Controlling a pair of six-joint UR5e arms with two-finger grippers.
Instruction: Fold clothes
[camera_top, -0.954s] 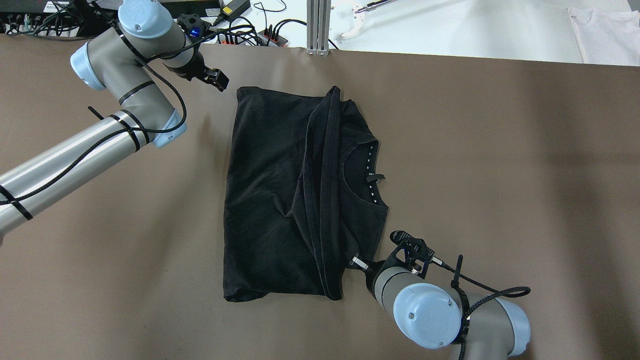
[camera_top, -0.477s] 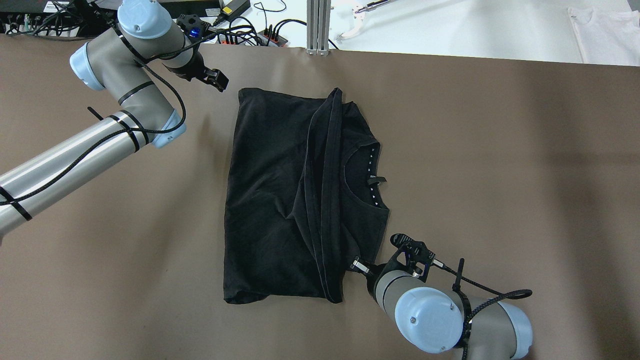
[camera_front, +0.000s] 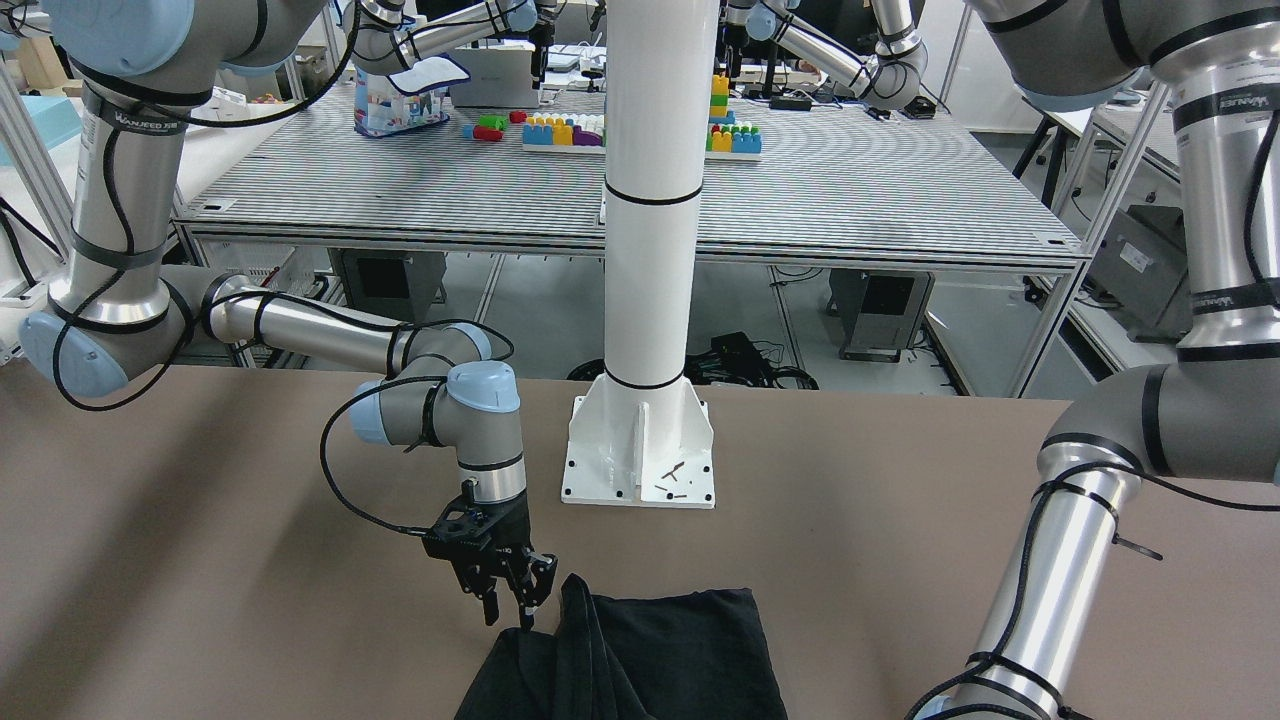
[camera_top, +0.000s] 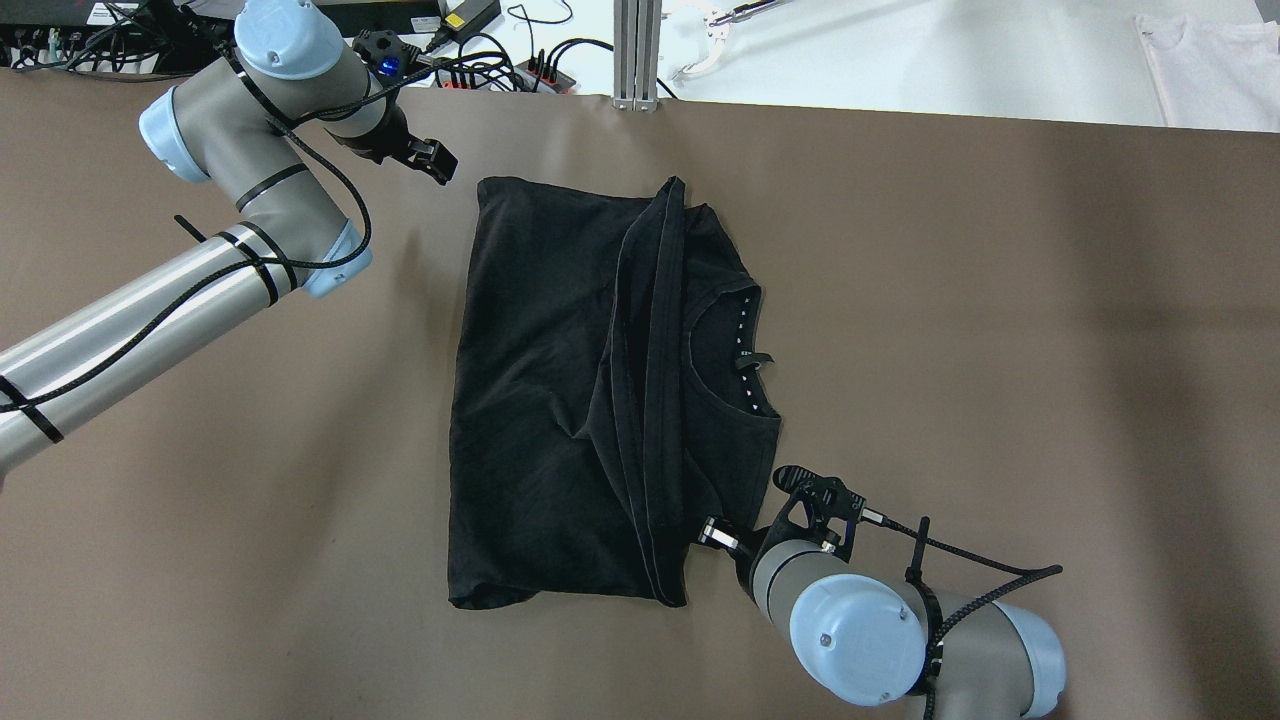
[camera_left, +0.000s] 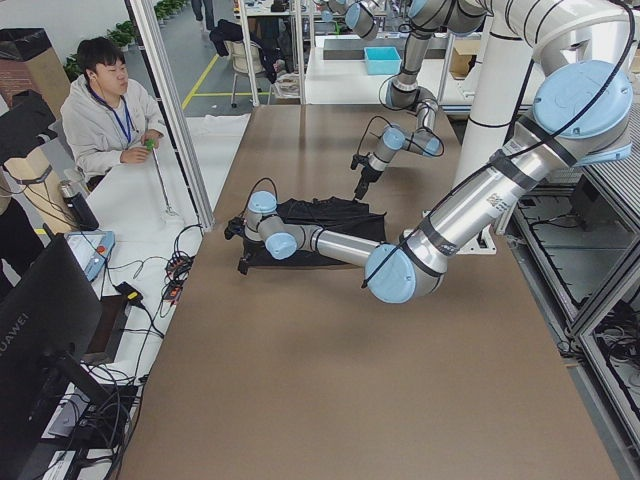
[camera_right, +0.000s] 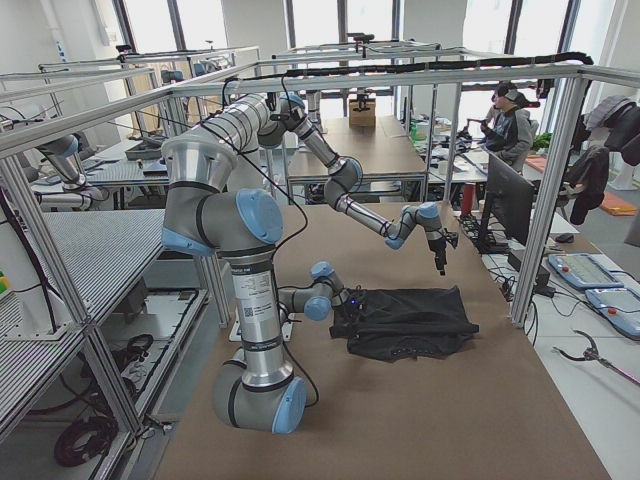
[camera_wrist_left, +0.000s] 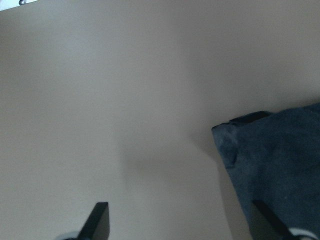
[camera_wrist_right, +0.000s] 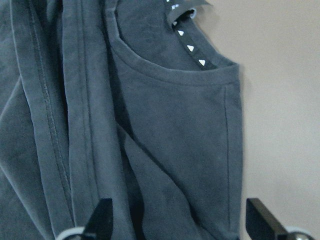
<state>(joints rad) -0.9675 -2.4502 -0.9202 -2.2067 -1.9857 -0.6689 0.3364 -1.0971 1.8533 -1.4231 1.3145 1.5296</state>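
The clothes (camera_top: 540, 400) lie partly folded; my left pincer (camera_wrist_left: 177, 220) and right pincer (camera_front: 512, 605) hang open and empty near two corners, so I judge gripping these comes next.

Right gripper (camera_front: 510, 612) is opening above the black garment (camera_top: 560, 390); left gripper (camera_top: 438, 165) is edging away.

Brown table (camera_top: 1000, 300): black clothes (camera_top: 540, 380) lying partly folded mid-table; white pole base (camera_front: 640, 465) at robot's edge.
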